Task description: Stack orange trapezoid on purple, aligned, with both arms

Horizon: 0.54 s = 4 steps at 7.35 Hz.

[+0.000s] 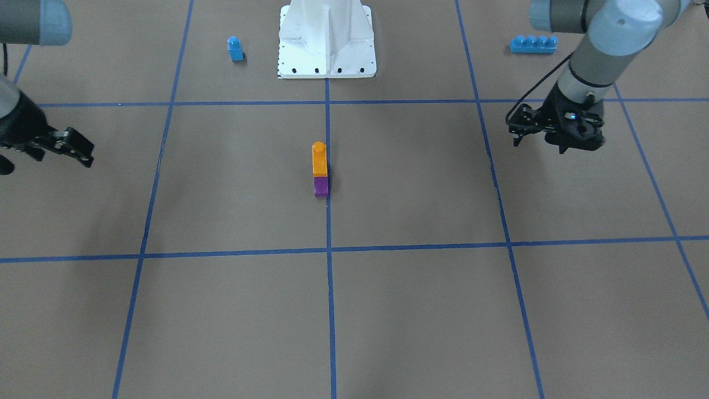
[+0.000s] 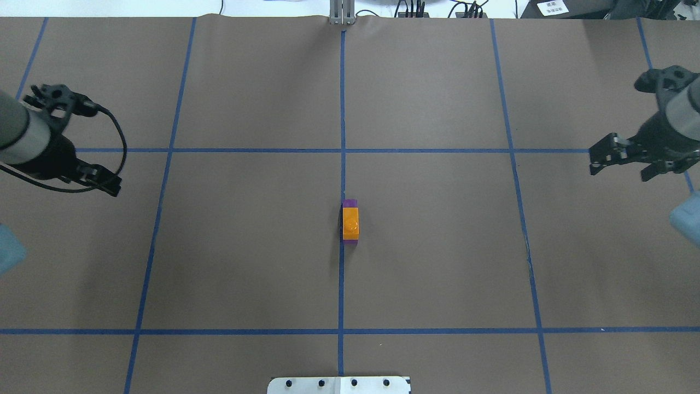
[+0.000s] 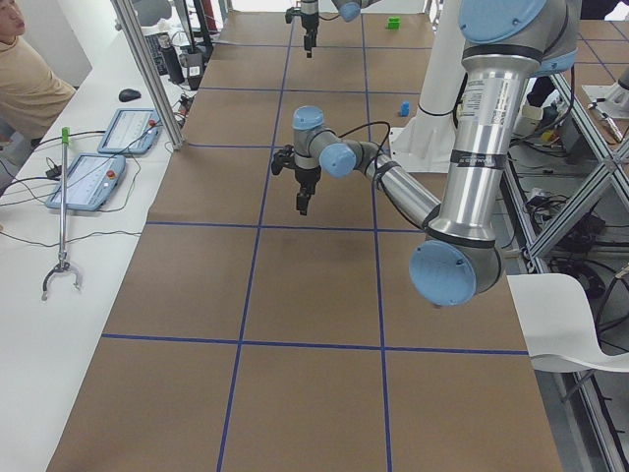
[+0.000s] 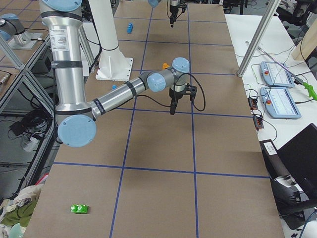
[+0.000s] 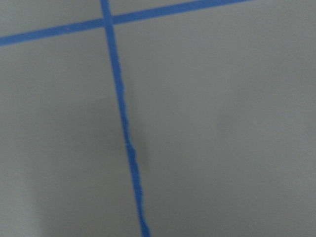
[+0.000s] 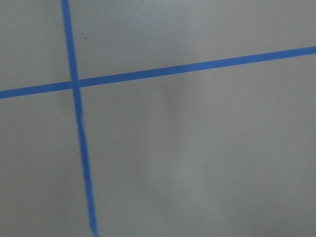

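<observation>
The orange trapezoid (image 1: 319,159) sits on the purple (image 1: 321,187). The left gripper (image 1: 559,138) and right gripper (image 1: 61,145) hang well apart from it. Their fingers are open.

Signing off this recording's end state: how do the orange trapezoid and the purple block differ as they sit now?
Colour: the orange trapezoid is bright orange, the purple block dark purple. Position: the orange trapezoid sits on top; the purple block rests on the table beneath it. Stud: the orange trapezoid's is exposed, the purple block's covered. Shared: about the same width.
</observation>
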Each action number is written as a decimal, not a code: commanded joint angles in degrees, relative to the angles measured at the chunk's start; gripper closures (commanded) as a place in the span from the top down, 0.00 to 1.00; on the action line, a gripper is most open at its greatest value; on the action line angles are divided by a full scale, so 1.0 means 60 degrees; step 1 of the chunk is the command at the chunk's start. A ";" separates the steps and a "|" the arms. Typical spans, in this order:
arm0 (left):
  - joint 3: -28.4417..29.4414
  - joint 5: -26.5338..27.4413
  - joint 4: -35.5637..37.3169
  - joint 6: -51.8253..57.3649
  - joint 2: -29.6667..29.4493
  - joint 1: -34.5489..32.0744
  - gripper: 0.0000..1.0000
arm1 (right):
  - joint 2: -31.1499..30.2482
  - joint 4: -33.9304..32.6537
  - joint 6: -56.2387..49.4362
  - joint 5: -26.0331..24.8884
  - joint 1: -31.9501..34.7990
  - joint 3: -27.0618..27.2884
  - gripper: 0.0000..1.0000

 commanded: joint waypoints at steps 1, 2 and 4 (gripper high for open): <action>0.0487 -0.1411 0.0000 0.2827 0.1132 -0.2202 1.00 | -0.0655 -0.0010 -0.3995 0.0851 0.2381 -0.0906 1.00; 0.0373 -0.1399 -0.0015 0.3767 0.1938 -0.2586 1.00 | -0.0757 -0.0010 -0.4534 0.1350 0.3043 -0.0983 1.00; 0.0518 -0.1472 0.0029 0.4245 0.2107 -0.2912 1.00 | -0.0876 0.0020 -0.5632 0.1223 0.3340 -0.1754 1.00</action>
